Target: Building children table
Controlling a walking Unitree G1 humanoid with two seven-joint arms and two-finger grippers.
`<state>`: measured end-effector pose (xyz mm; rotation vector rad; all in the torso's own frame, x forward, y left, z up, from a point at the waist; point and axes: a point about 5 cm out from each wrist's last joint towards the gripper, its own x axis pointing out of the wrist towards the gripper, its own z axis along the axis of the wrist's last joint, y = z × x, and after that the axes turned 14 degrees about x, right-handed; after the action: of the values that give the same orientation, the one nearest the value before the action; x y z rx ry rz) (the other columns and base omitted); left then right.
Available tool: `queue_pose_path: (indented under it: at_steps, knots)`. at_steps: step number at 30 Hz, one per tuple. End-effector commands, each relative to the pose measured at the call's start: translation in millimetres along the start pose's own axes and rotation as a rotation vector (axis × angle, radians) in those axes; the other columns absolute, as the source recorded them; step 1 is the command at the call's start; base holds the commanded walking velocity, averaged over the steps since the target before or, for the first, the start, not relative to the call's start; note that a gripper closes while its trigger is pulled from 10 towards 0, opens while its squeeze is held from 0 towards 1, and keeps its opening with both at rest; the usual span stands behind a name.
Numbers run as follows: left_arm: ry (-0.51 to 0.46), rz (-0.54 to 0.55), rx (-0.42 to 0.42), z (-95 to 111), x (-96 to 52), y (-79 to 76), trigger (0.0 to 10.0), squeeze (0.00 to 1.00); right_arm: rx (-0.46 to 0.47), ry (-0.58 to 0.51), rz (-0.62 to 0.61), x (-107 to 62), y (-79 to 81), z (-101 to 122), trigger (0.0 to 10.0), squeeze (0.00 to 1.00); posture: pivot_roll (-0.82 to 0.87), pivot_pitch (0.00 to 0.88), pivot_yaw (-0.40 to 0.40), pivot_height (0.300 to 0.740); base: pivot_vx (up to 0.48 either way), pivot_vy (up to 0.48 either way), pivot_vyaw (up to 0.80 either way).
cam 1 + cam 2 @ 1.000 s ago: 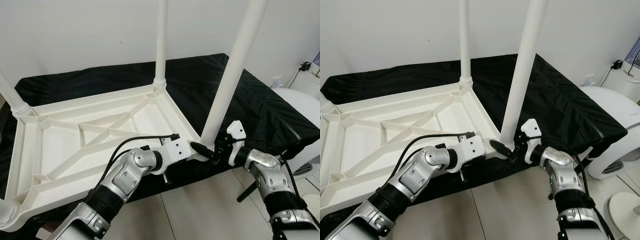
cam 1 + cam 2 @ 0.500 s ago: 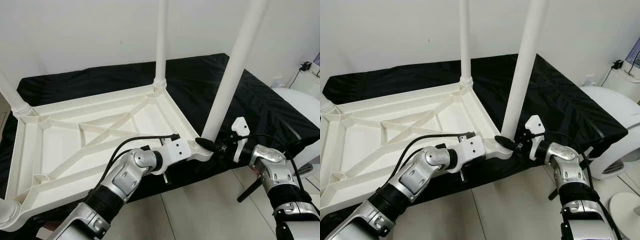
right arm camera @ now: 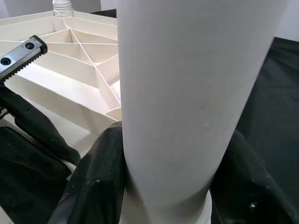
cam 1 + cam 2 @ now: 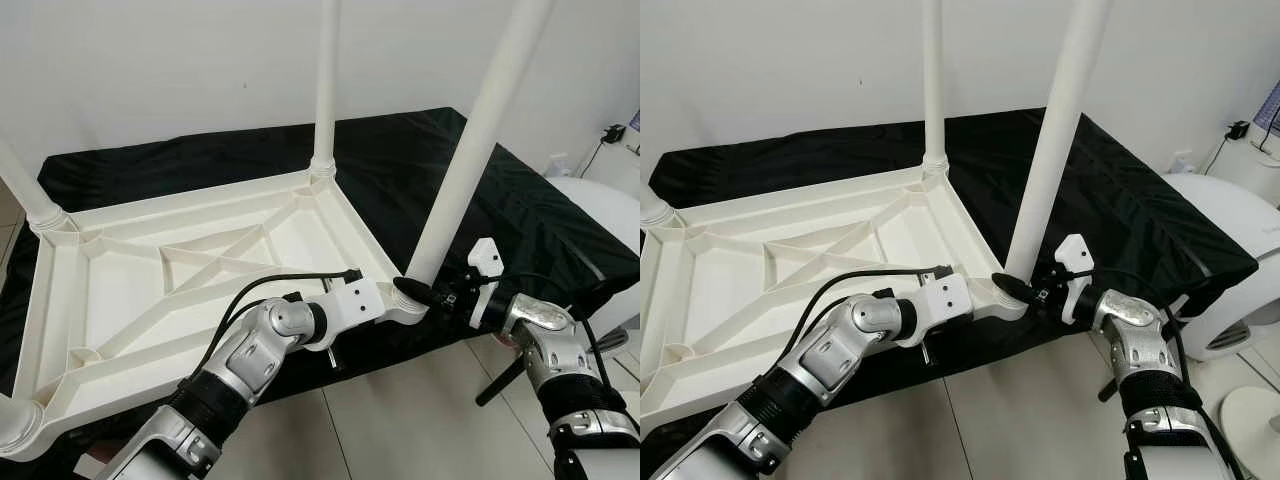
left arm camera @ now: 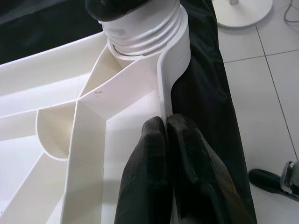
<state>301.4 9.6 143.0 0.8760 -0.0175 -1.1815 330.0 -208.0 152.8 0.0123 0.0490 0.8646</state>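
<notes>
A white children's table top (image 4: 200, 290) lies upside down on a black cloth (image 4: 540, 220), with its legs pointing up. My left gripper (image 5: 166, 122) is shut on the thin rim of the table top, just short of the near right corner socket (image 5: 145, 28). The near right leg (image 4: 470, 160) stands in that threaded socket. My right gripper (image 4: 420, 293) is at the leg's base, with one black finger (image 3: 98, 182) on each side, shut on the leg (image 3: 187, 93).
A far leg (image 4: 325, 90) and a left leg (image 4: 25, 195) stand upright at the other corners. A white rounded appliance (image 4: 605, 200) sits at the right beyond the cloth. A round white stand (image 4: 1250, 410) rests on the tiled floor (image 4: 420, 410).
My right wrist has barely moved and its fingers stay at the leg's base. The left gripper keeps its hold on the rim.
</notes>
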Motion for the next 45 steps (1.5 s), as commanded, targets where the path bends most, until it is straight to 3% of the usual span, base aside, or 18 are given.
queue_pose_path:
  at_steps: [1,8,15,21,24,33,39,45]
  knots:
    - [-0.014,-0.075,0.002,1,3.8,-11.2,10.0,0.0,0.035,-0.022,-0.039,0.5,4.0,-6,10.0,0.0,-0.1,0.032,0.016,0.74,0.0,0.0,0.0]
    - [-0.015,-0.076,0.002,1,4.4,-12.2,10.0,0.0,0.066,-0.071,-0.082,1.5,11.7,-12,10.0,0.0,-0.1,0.032,0.014,0.74,0.0,0.0,0.0]
    - [-0.019,-0.075,-0.001,2,4.6,-12.3,10.0,0.0,0.155,-0.205,-0.252,1.3,18.0,-14,10.0,0.0,-0.11,0.04,0.015,0.74,0.0,0.0,0.0]
    - [-0.02,-0.077,-0.002,2,4.5,-13.2,10.0,0.0,0.151,-0.244,-0.369,6.3,23.5,-11,10.0,0.0,-0.11,0.043,0.014,0.74,0.0,0.0,0.0]
    - [-0.02,-0.082,-0.005,2,4.2,-14.8,10.0,0.0,0.116,-0.243,-0.444,16.4,34.1,-6,10.0,0.0,-0.11,0.048,0.015,0.74,0.0,0.0,0.0]
    - [-0.02,-0.081,-0.007,2,4.2,-14.4,10.0,0.0,0.125,-0.283,-0.583,42.2,56.4,6,10.0,0.0,-0.11,0.055,0.014,0.74,0.0,0.0,0.0]
    - [-0.017,-0.076,-0.007,2,3.4,-13.0,10.0,0.0,0.124,-0.277,-0.717,57.4,71.5,4,10.0,0.0,-0.1,0.057,0.013,0.74,0.0,0.0,0.0]
    - [-0.014,-0.073,-0.009,1,2.7,-12.5,10.0,0.0,0.135,-0.264,-0.768,65.6,82.2,2,10.0,0.0,-0.1,0.057,0.013,0.74,0.0,0.0,0.0]
